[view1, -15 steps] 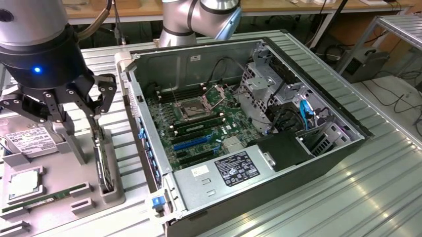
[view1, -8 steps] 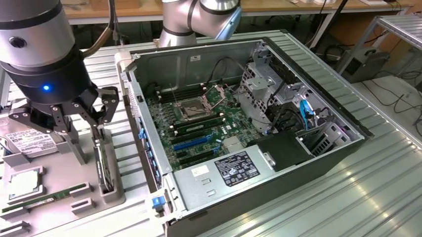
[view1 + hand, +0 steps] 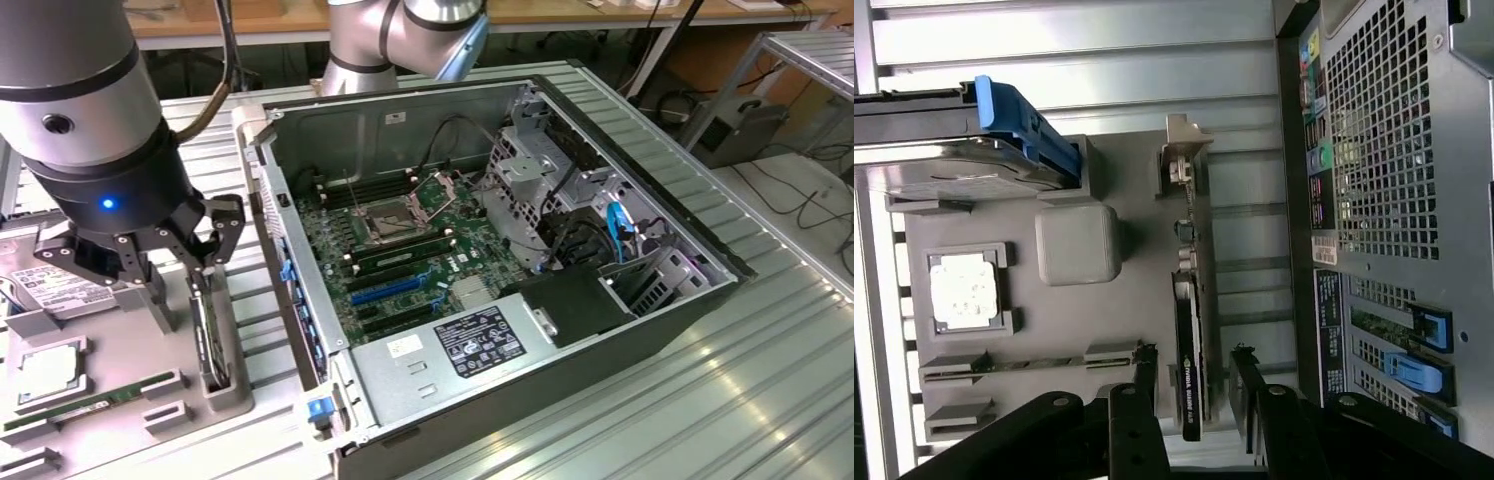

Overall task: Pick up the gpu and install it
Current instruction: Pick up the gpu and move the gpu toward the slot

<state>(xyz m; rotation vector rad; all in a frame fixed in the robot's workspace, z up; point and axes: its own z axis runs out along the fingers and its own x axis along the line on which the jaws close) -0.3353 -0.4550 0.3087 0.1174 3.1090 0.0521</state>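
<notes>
The black claw [image 3: 187, 262] hangs spread wide, with its fingers [image 3: 1144, 385] on either side of the gpu [image 3: 1189, 320], a thin dark circuit card with a silver end bracket, and a gap left on each side. The gpu stands on edge in a slot of the grey plastic tray [image 3: 1124, 330], along the tray's edge nearest the open black computer case [image 3: 534, 400] lying on the ribbed metal table [image 3: 747, 380].
</notes>
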